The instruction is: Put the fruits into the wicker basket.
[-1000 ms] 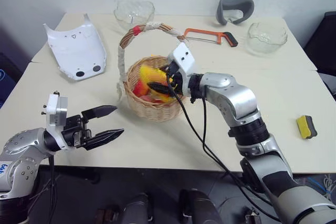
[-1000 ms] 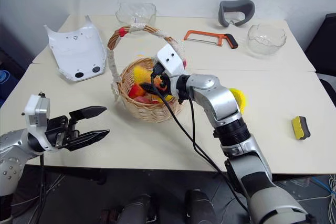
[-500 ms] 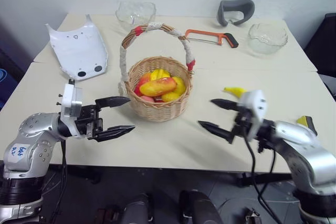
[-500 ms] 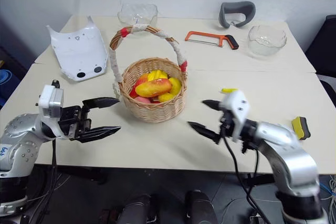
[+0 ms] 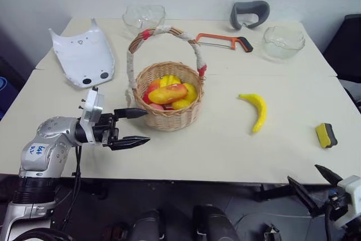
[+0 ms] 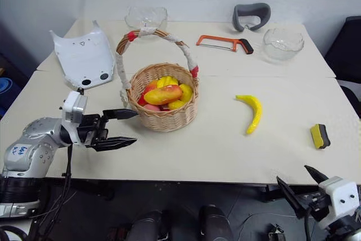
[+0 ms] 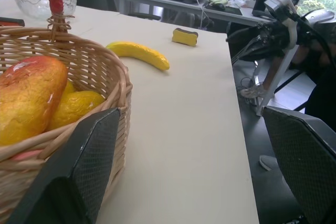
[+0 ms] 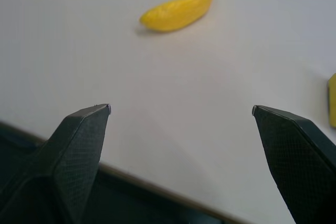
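The wicker basket (image 5: 168, 101) on the table (image 5: 197, 150) holds the mango (image 5: 167, 93), the banana (image 5: 256, 111) lies beside it, and the left gripper (image 5: 135, 127) and right gripper (image 6: 299, 183) are spread wide, holding nothing.

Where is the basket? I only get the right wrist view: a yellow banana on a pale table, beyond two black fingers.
Observer: The wicker basket stands to the left of the banana, apart from it, about mid-table.
Operator: Is anything in it?
Observer: Yes, a mango lies on top of other yellow and red fruits.
Operator: What is the other arm doing?
Observer: The left end effector is open and empty at the basket's left side, pointing toward it.
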Robot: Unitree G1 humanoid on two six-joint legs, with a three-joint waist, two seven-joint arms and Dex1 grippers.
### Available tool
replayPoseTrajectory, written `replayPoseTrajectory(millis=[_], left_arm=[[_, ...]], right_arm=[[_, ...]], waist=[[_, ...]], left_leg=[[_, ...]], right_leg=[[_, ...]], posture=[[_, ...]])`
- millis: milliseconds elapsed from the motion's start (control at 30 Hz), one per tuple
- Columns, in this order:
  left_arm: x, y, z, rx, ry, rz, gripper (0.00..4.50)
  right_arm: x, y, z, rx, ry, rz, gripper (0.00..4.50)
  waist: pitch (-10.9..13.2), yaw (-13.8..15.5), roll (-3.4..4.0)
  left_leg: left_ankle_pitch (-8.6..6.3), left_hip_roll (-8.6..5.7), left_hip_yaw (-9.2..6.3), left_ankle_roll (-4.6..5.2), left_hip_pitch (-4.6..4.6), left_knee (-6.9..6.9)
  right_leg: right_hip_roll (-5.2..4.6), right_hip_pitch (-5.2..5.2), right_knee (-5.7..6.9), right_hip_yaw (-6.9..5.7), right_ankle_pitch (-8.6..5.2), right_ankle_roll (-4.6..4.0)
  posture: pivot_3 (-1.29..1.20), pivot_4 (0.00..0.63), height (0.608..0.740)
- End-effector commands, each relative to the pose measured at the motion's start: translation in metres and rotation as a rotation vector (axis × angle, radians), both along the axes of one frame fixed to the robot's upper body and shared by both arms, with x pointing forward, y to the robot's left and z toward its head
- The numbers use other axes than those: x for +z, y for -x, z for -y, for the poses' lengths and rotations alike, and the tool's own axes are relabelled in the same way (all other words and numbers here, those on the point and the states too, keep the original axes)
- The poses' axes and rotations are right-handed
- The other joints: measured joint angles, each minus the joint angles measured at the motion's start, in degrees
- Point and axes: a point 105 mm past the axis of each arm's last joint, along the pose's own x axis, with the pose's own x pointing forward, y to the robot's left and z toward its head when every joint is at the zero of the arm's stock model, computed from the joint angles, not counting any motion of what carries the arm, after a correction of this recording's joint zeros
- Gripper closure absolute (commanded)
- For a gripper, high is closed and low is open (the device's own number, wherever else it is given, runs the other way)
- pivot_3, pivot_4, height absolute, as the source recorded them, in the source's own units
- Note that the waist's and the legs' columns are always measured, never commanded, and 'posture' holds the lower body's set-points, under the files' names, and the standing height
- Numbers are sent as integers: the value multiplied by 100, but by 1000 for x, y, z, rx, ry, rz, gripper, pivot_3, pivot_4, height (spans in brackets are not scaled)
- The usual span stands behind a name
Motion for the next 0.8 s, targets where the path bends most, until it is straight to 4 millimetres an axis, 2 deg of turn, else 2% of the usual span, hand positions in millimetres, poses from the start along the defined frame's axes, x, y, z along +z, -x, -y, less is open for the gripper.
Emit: replayPoseTrajectory(millis=[33,100,200,267,300,367,467,600,733,800], left_arm=[[19,-1,5,3,31,48,0],[22,1,4,11,34,60,0],[21,4,4,10,20,57,0],[22,4,4,21,19,72,0],[23,4,4,33,21,84,0],[24,5,5,43,23,95,0],[26,11,2,59,27,101,0],[27,17,1,70,32,107,0],[27,21,3,75,38,107,0],[27,22,4,76,40,112,0]], right_arm=[[26,-26,-15,43,-24,19,57],[30,-54,-17,40,-28,-32,57],[40,-83,-22,50,-23,-54,57],[45,-112,-26,42,-79,-60,57],[44,-128,-28,29,-90,-85,57],[43,-146,-30,18,-96,-113,57],[45,-183,-27,-83,-178,-132,57],[38,-199,-27,-121,-96,-193,57],[26,-200,-34,-107,-142,-301,57],[23,-199,-35,-112,-202,-345,452]], waist=[[0,-9,0],[0,2,0],[1,10,-1],[1,25,-2],[3,24,-1],[3,18,-2],[4,13,-4],[4,21,-3],[4,18,-3],[4,12,-3]], left_leg=[[1,0,1,-2,2,-1],[3,-1,0,-2,2,-1],[18,-2,0,19,-1,0],[19,-3,-2,16,-2,-2],[21,-2,-5,11,-2,-1],[25,-6,-2,11,-10,3],[35,-6,-2,-1,-20,5],[44,-9,-4,-11,-33,7],[44,-10,-6,-8,-53,20],[43,-10,-7,-4,-54,24]], right_leg=[[0,-1,2,2,-1,-1],[0,-3,10,3,-1,-2],[0,-9,17,2,-3,-6],[0,-13,23,-1,-9,-10],[2,-13,27,-5,-11,-12],[0,-20,32,-3,-11,-12],[0,-26,35,-6,-10,-11],[-2,-37,37,-9,-10,-8],[-3,-44,35,-11,-7,-3],[-4,-43,35,-11,-6,0]], posture=[[0,150,740],[0,150,740],[0,150,740],[0,150,740],[0,150,740],[0,150,740],[0,150,740],[0,150,740],[0,150,740],[0,150,740]])
